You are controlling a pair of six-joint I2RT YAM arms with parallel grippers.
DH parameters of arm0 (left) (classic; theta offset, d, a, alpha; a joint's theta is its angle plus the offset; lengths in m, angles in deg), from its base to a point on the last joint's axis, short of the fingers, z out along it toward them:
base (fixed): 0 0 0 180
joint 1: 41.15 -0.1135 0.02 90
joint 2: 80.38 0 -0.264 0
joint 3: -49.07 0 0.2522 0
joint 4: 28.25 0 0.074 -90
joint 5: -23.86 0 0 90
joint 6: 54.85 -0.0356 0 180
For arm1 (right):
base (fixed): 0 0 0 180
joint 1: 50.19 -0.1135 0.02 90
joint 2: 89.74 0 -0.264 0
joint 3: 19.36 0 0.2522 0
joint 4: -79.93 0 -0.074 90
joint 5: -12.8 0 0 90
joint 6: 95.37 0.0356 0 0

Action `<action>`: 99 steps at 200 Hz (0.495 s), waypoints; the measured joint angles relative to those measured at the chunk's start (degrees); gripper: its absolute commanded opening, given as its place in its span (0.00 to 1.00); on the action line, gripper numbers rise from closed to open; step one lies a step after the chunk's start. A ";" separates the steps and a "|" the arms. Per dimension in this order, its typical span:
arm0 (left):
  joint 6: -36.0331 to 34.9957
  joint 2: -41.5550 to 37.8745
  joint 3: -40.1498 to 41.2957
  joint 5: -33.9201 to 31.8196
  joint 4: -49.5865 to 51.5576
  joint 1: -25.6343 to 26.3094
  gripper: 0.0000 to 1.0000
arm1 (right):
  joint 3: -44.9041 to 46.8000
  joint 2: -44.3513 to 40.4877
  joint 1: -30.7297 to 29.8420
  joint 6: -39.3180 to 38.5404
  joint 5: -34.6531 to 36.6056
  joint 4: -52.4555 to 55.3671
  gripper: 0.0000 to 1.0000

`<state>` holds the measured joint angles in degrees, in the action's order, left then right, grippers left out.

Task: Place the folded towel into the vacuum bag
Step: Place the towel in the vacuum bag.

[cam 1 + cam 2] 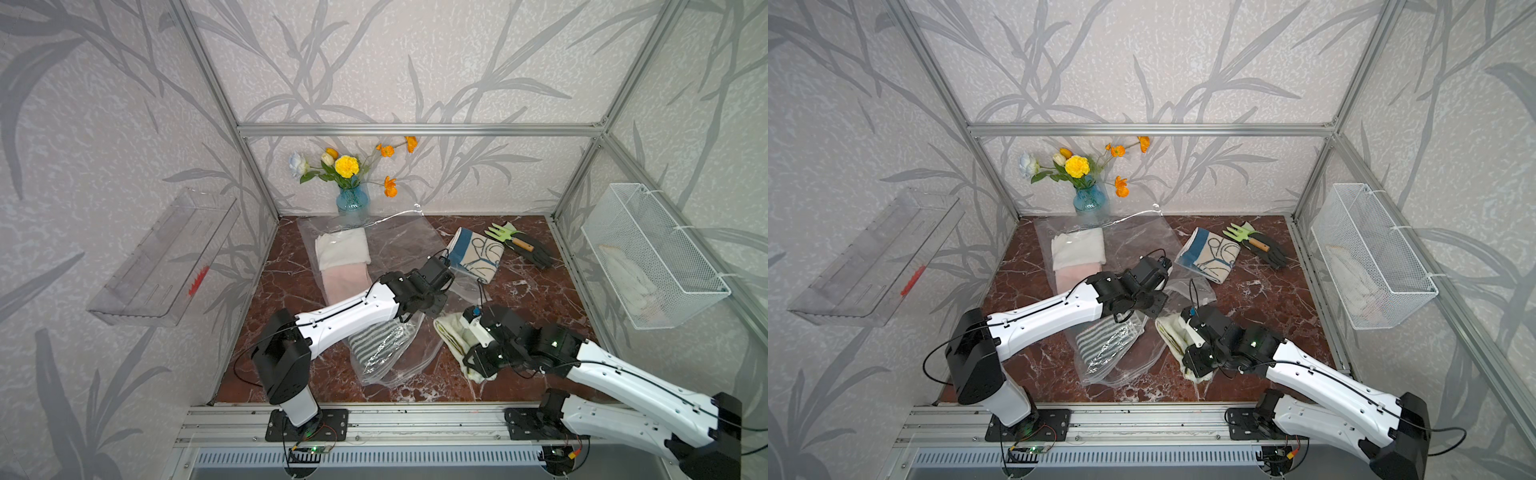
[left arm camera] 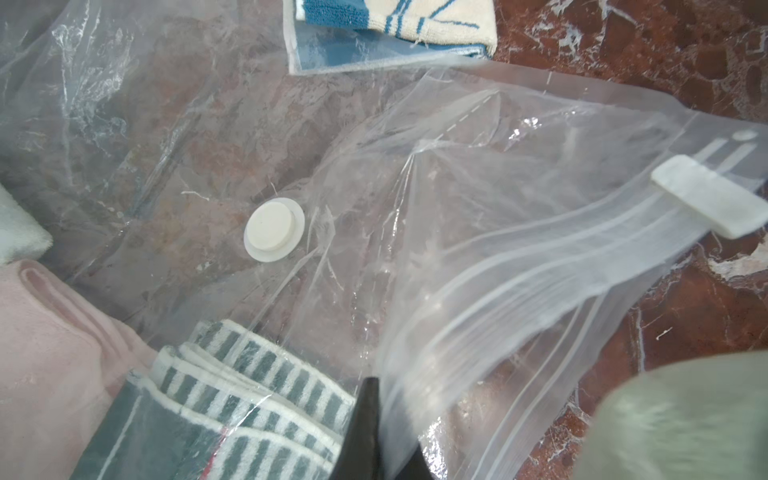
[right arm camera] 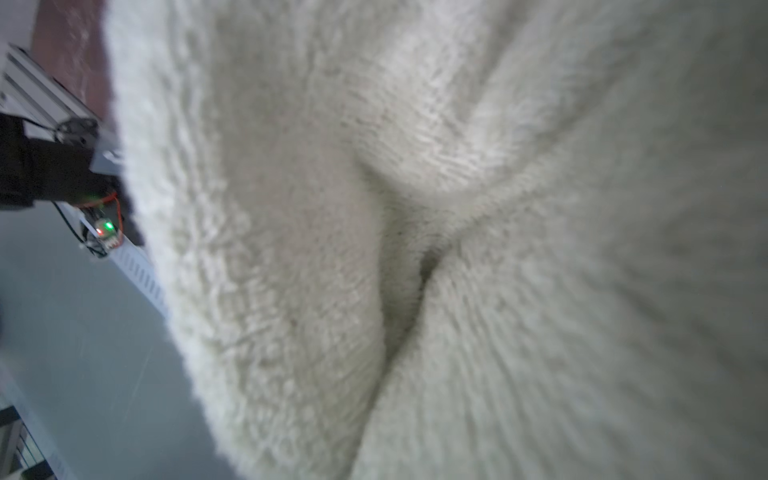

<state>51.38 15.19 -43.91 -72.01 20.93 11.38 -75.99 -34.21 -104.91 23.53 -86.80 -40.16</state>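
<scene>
Cream towel (image 3: 415, 208) pinched by right gripper (image 1: 468, 336) (fingers hidden); left gripper (image 1: 434, 305) pinches vacuum bag (image 2: 498, 249).

Left arm (image 1: 353, 309) and right arm (image 1: 636, 386): white shells, black joints, thin black cables, small dark screws, black base plates (image 1: 332, 419).

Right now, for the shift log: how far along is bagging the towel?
Done: a striped towel lies inside the vacuum bag. In hand: the left hand pinches the bag's mouth up; the right hand grips the cream towel beside it. Left: sliding it inside.
</scene>
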 measured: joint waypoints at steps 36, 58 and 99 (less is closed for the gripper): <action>0.00 0.00 -0.35 2.27 -0.26 0.00 0.02 | 0.11 8.13 -8.94 -0.79 1.64 -3.41 0.00; 0.00 0.00 -0.33 3.89 -0.57 0.00 0.02 | -3.50 11.74 -12.02 -3.15 1.99 -6.95 0.00; 0.00 -0.24 0.55 5.51 -1.73 -0.04 0.02 | -6.88 17.35 -8.24 -6.99 2.89 -10.91 0.00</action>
<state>51.38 14.95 -43.36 -66.50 19.20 11.34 -82.87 -16.85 -113.15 16.54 -83.92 -51.07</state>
